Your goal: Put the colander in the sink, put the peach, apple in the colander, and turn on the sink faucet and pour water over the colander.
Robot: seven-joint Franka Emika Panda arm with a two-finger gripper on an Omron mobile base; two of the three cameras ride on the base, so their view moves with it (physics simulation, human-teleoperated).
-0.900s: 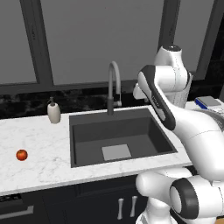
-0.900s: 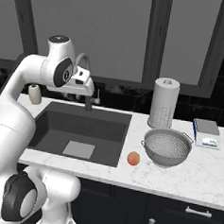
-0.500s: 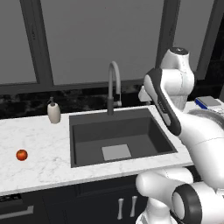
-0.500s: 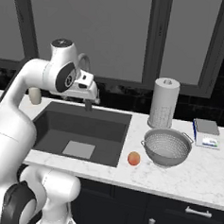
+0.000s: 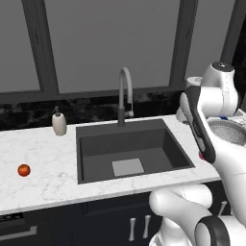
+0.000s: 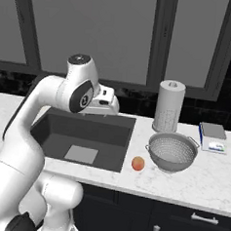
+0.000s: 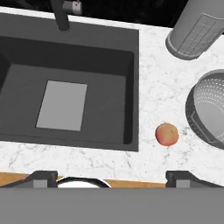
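Note:
The colander (image 6: 173, 151) stands upright on the counter right of the sink (image 6: 62, 133), and its rim also shows in the hand view (image 7: 210, 109). The peach (image 6: 138, 163) lies on the counter between sink and colander, apart from both (image 7: 166, 134). The apple (image 5: 23, 169) rests far left on the counter. The faucet (image 5: 125, 93) rises behind the basin. My gripper (image 6: 108, 107) hangs above the sink's right rear part, pointing down. It is open (image 7: 111, 178), fingertips (image 7: 43, 177) wide apart, with nothing between them.
A paper towel roll (image 6: 168, 106) stands behind the colander, and a small scale (image 6: 212, 137) sits to its right. A beige soap dispenser (image 5: 59, 122) stands left of the sink. A pale square patch (image 7: 61, 105) marks the basin floor.
My hand has swung right, away from the faucet, toward the sink's right side. Its fingers have spread apart.

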